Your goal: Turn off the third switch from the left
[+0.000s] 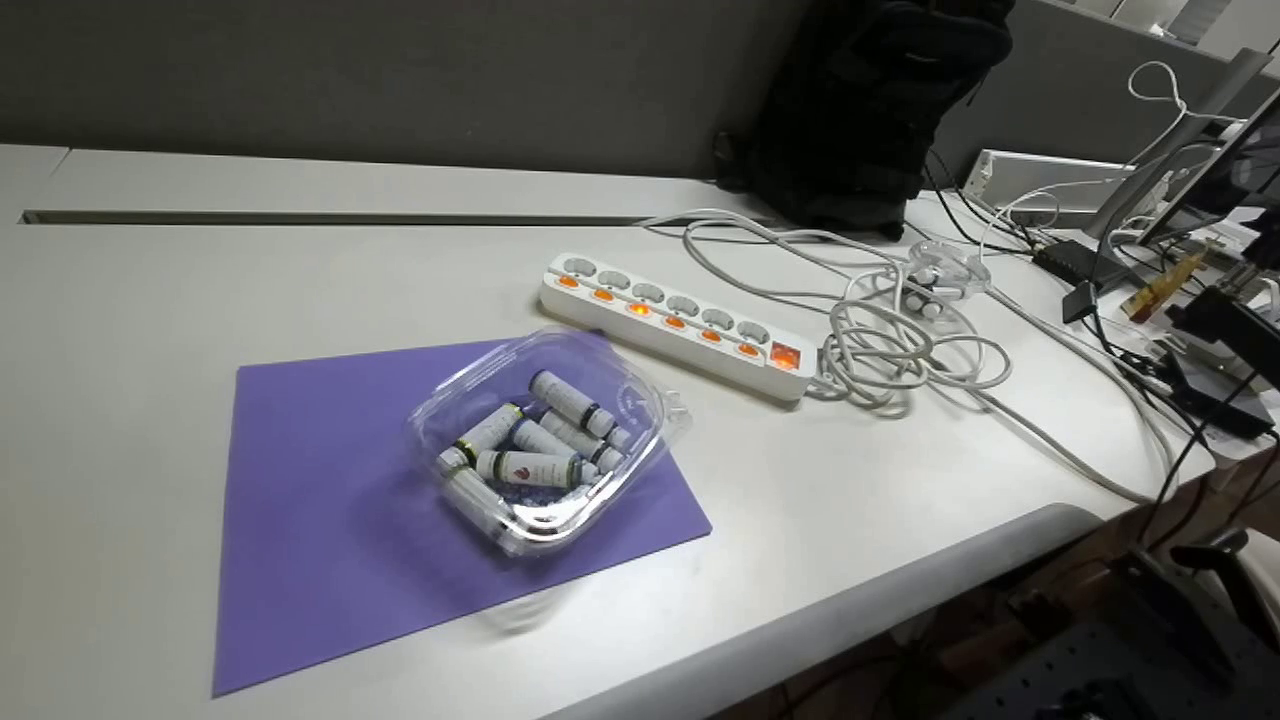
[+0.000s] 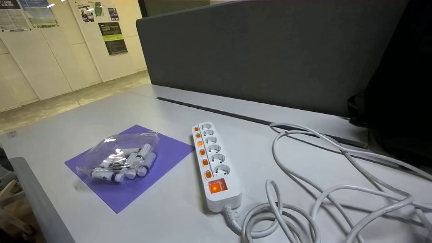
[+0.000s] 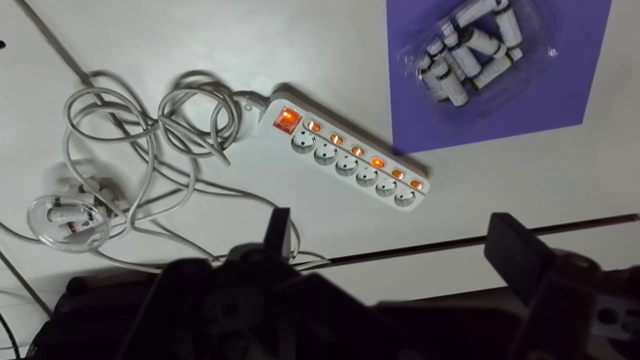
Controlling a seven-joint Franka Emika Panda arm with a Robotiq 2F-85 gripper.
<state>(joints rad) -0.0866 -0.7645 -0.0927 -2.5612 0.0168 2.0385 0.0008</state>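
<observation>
The white power strip [image 1: 672,345] lies on the desk in both exterior views [image 2: 233,195] and in the wrist view [image 3: 296,104]. Its cord leaves from the end with the big red main switch. The third switch [image 1: 639,309], counted from the cord-free end, glows brighter than its orange neighbours. It also glows in an exterior view [image 2: 200,143] and in the wrist view [image 3: 377,162]. My gripper [image 3: 392,230] is open and empty, with its fingers wide apart. It is high above the desk and touches nothing. It does not clearly show in the exterior views.
A clear plastic tub [image 1: 640,390] of small vials stands on a purple mat [image 1: 300,560] beside the strip. Looped white cable [image 1: 880,345] lies at the cord end, near a small clear container [image 3: 70,222] of vials. A black backpack [image 1: 850,110] leans on the grey partition [image 2: 270,57].
</observation>
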